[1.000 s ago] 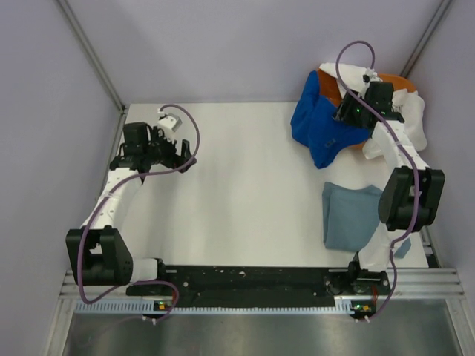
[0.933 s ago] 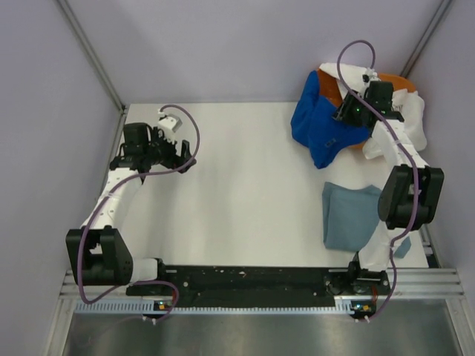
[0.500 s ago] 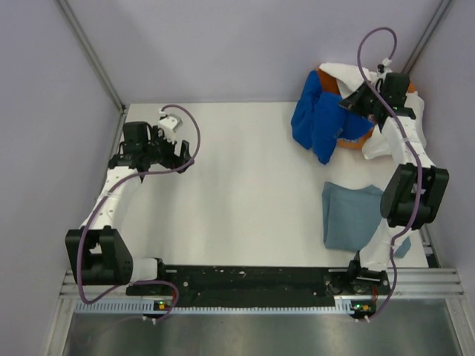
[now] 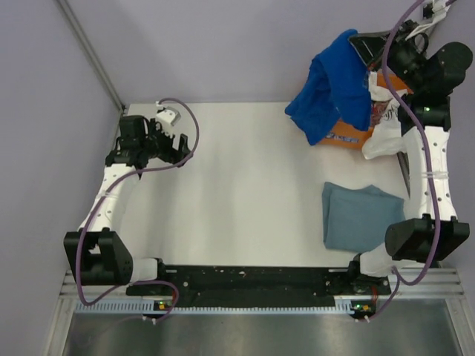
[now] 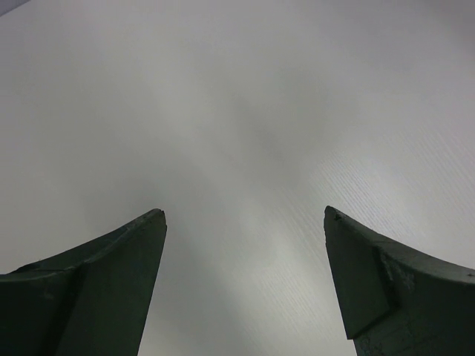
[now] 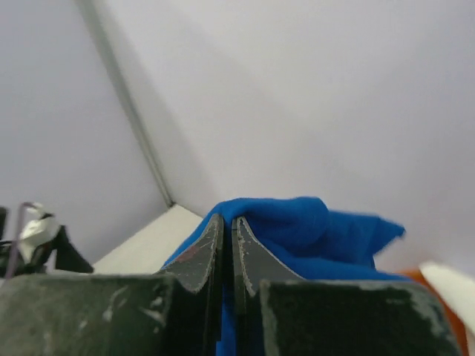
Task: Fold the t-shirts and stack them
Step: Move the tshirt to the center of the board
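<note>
The royal-blue t-shirt (image 4: pixel 326 89) hangs in the air at the back right, pinched near its top by my right gripper (image 4: pixel 359 44), which is raised high above the basket. In the right wrist view the gripper (image 6: pixel 227 219) is shut with blue cloth (image 6: pixel 312 230) bunched around its tips. A folded grey-blue t-shirt (image 4: pixel 360 215) lies flat on the table near the right arm's base. A white t-shirt (image 4: pixel 384 130) with a print spills over the basket. My left gripper (image 4: pixel 180 148) hovers at the table's left, and its jaws (image 5: pixel 245 215) are open over bare table.
The orange basket (image 4: pixel 345 135) stands at the back right corner, partly under the blue and white cloth. Purple walls close the table on the left, back and right. The white tabletop (image 4: pixel 245 185) spans the middle.
My right gripper closed on the blue t-shirt and lifted it up and back out of the basket. The left arm drifted slightly back.
</note>
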Available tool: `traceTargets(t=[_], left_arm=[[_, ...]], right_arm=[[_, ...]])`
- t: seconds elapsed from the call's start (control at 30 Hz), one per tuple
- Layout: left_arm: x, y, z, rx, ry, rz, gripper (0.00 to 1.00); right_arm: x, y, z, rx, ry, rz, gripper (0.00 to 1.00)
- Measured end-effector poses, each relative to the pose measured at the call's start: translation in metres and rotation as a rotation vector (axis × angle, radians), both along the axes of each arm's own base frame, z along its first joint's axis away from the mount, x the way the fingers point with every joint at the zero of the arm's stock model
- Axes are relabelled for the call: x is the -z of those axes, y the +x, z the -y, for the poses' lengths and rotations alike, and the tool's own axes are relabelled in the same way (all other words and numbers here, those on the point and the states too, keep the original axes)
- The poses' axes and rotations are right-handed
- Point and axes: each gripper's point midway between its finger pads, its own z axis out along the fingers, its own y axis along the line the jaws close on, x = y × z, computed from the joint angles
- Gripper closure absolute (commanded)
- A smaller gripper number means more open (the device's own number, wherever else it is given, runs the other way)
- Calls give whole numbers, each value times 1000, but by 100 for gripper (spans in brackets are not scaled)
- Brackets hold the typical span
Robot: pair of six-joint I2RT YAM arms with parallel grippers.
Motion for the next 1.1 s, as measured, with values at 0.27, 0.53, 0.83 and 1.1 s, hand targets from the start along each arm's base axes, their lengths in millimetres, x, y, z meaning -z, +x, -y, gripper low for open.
traceTargets(t=[0.27,0.53,0.83,1.1], left_arm=[[-4,11,-17,-97,49,23,9],[-13,18,-46,-221,113,57,8],[-36,20,-88,-361,165,112,29],[-25,-31,-23,9,142,54,50]], right_arm=[[-105,-161,-130,-584,-118,440,100],[-100,-263,-174,-910,-187,658,100],[83,-180,-224,-1031,-146,308,100],[263,-144,-220,-963,-168,-17,100]])
